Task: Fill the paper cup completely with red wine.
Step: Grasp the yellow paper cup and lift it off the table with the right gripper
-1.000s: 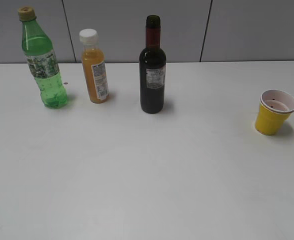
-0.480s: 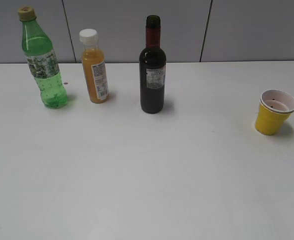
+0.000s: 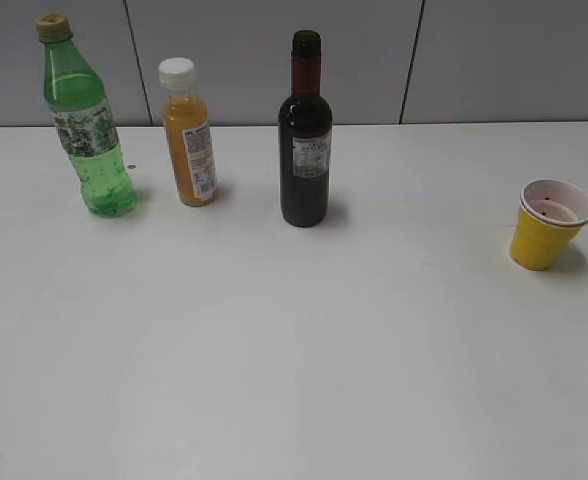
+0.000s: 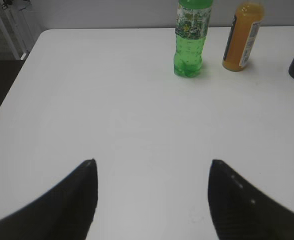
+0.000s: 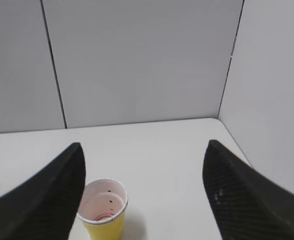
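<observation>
Right of the wine bottle (image 3: pixel 305 130), well apart from it and a little nearer to you, stands the paper cup (image 3: pixel 551 224), upright on the white table (image 3: pixel 274 350) and, as far as you can see into it, with no wine inside, only a few dark specks on its white bottom. The red wine is in this dark bottle, which has no cap on its mouth. Just left of the wine bottle stands the orange juice bottle (image 3: pixel 190 133), and further left the green soda bottle (image 3: pixel 86 117); do not take these.

Neither arm shows in the exterior view. The left gripper (image 4: pixel 152 200) has its jaws wide open and empty above bare table, with the wine bottle only at the right edge of its wrist view. The right gripper (image 5: pixel 142 195) also has open, empty jaws, and the cup sits low between them in its wrist view, nearer to the left finger.

I think the step now is the approach. Bring the left jaws to the wide body of the wine bottle, below the shoulder and around the label, not the thin neck, and come from the front, so you do not knock the juice bottle. With the right jaws, center the cup first and close softly, because thin paper crushes easily. Keep the bottle upright until its mouth is over the cup.
</observation>
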`<action>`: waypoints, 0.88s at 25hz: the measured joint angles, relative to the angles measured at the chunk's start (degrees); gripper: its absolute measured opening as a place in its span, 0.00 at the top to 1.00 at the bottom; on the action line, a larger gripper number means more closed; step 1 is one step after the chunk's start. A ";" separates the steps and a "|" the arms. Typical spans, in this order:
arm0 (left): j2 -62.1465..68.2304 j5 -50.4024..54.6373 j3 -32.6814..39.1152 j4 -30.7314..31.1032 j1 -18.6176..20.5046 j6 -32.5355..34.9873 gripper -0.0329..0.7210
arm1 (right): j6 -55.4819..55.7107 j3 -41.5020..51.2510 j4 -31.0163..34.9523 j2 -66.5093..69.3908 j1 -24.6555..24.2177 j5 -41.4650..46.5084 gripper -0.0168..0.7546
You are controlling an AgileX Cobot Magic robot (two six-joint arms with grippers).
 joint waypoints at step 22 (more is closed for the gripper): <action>0.00 0.00 0.00 0.00 0.00 0.00 0.27 | 3.64 14.30 -5.50 42.82 9.96 -51.14 0.26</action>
